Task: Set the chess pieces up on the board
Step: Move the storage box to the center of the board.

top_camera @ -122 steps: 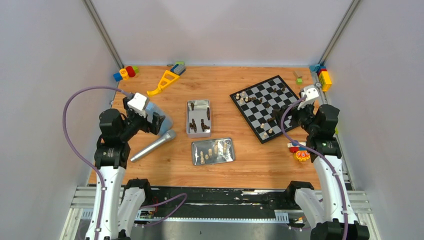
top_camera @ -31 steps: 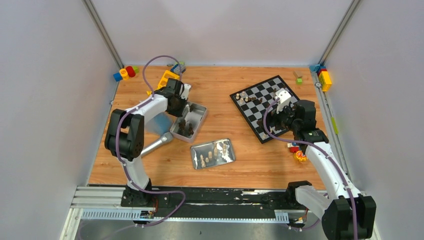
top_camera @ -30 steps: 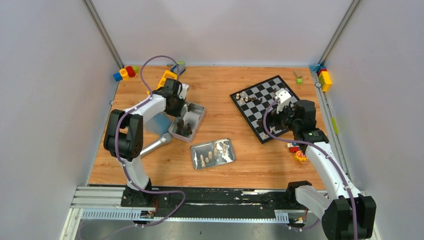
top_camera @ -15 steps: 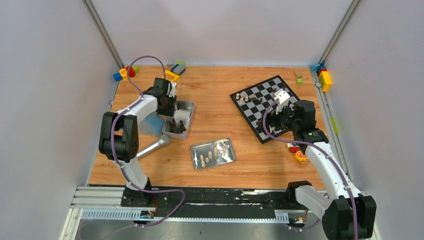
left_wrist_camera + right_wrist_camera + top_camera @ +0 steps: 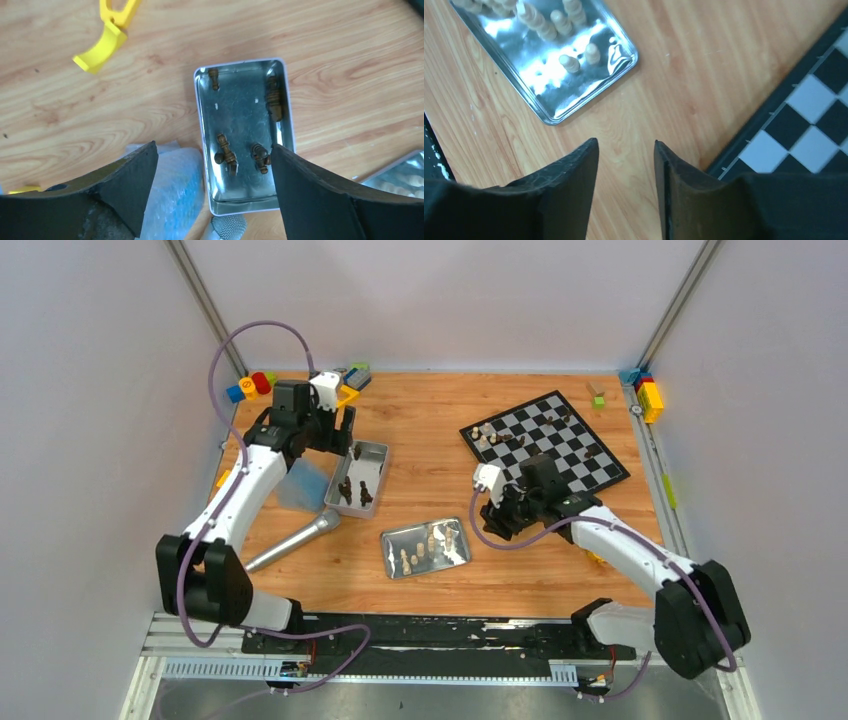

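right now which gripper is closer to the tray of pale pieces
Right. The right gripper is just beside that tray; the left gripper hovers over the other tray, farther off.

One board lies toward the worktop's far right corner; what stands on it is too small to count. There are two trays: the left tray holds at least four dark pieces, and the near tray holds at least five pale pieces. There is also one microphone, several yellow toys and one blue bag.
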